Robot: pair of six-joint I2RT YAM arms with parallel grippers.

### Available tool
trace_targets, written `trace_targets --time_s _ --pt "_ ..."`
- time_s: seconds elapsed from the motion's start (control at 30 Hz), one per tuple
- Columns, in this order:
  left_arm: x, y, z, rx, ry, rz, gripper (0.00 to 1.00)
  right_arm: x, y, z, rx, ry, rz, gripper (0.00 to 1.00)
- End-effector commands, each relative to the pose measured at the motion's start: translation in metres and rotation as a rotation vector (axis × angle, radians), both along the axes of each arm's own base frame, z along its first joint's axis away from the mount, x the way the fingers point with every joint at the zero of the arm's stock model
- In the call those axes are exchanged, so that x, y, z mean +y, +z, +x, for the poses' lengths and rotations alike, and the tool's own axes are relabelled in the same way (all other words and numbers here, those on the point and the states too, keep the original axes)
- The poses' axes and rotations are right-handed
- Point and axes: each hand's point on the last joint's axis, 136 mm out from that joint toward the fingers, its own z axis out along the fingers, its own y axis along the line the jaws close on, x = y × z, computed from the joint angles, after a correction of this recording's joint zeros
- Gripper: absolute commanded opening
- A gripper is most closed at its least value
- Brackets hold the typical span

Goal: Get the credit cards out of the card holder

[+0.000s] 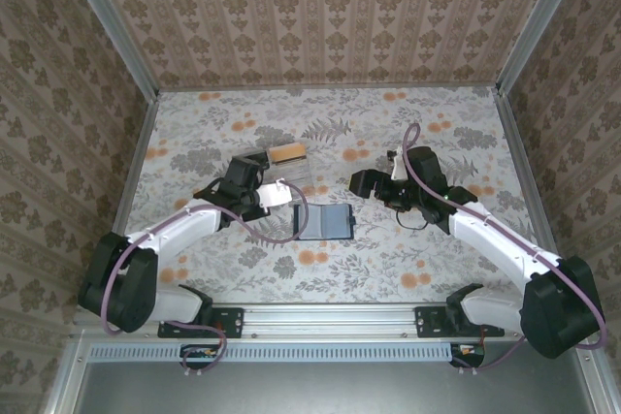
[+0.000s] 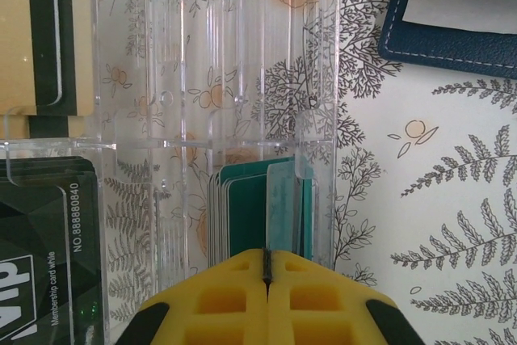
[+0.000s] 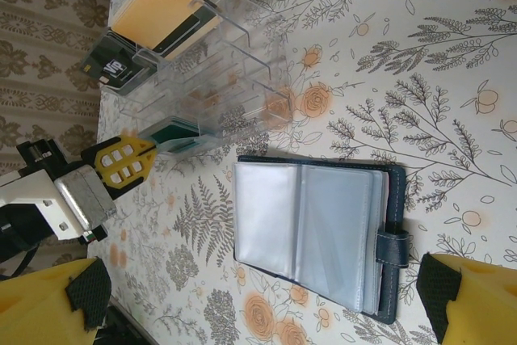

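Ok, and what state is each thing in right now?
Card holder: open flat, pockets look empty.
Clear tray: standing on the table, holding cards.
Black VIP card: in the tray.
Tan-orange card: in the tray.
Teal cards: stacked in a tray slot.
Left gripper: shut.
Right gripper: open.

Your table (image 1: 417,259): floral-print covering, pale ground with grey ferns and orange blooms, walled along the left, far and right edges.
Item one, the card holder (image 1: 322,222): you see it lying open, pockets up, about mid-table, slightly nearer the near edge.
Item two, a clear plastic tray (image 1: 296,176): flat on the surface, just beyond the holder toward the far-left corner, close to it but not touching.
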Motion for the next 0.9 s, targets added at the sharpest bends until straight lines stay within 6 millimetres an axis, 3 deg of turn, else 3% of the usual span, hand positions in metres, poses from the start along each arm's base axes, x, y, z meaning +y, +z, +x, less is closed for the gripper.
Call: trace_targets --time_s 0.0,0.13,0.57,0.7,0.87 --pt "0.004 -0.004 0.003 -0.003 0.009 0.015 0.04 -0.002 0.005 0.000 -0.018 -0.013 0.011 1.00" --pt "0.005 -0.002 0.003 0.006 0.017 0.017 0.22 -0.001 0.006 0.000 -0.020 -0.007 0.020 1.00" --pt "0.005 0.008 0.013 -0.021 0.056 0.002 0.24 0.001 0.006 -0.001 -0.018 -0.002 0.031 1.00" --pt "0.002 0.028 0.011 -0.042 0.081 -0.065 0.31 -0.001 0.005 -0.001 -0.020 -0.005 0.017 1.00" --pt "0.003 0.069 0.002 -0.070 0.161 -0.206 0.38 -0.006 0.006 0.001 -0.030 -0.013 -0.022 1.00"
